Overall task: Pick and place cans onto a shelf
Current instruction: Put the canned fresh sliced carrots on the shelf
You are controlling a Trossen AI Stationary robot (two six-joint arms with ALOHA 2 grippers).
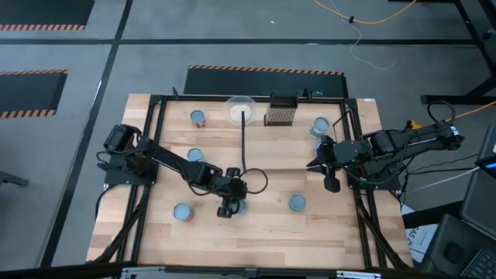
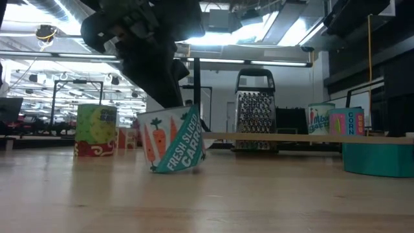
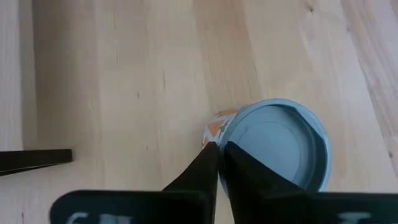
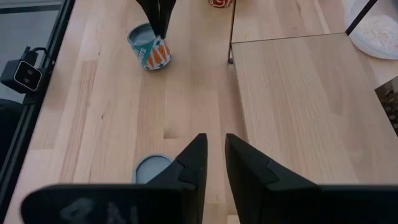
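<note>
A carrot-labelled can point(image 2: 171, 145) stands tilted on the table near its middle, with my left gripper point(image 1: 230, 206) shut on it from above. The wrist view shows the can's pale blue top point(image 3: 280, 143). More cans stand about the table point(image 1: 198, 118) point(image 1: 183, 211) point(image 1: 297, 202). The shelf point(image 1: 291, 147), a pale board with a black bar on its left edge, lies right of centre. My right gripper point(image 4: 214, 143) hovers above the table by the shelf's right end, open by a narrow gap with nothing between its fingers. My left gripper pinches the rim of the can's top point(image 3: 217, 134) between its two nearly closed fingers, one outside the wall and one over the lid. The fingers slant down from above. The can leans in the hold, its bottom edge point(image 2: 162, 171) on the table.
A dark grater point(image 1: 281, 110) and a whitish bowl point(image 1: 240, 108) stand at the far edge behind the shelf. One can point(image 4: 152, 169) sits on the table just below my right gripper. Two cans point(image 1: 321, 124) stand at the far right. Bare wood lies along the near edge.
</note>
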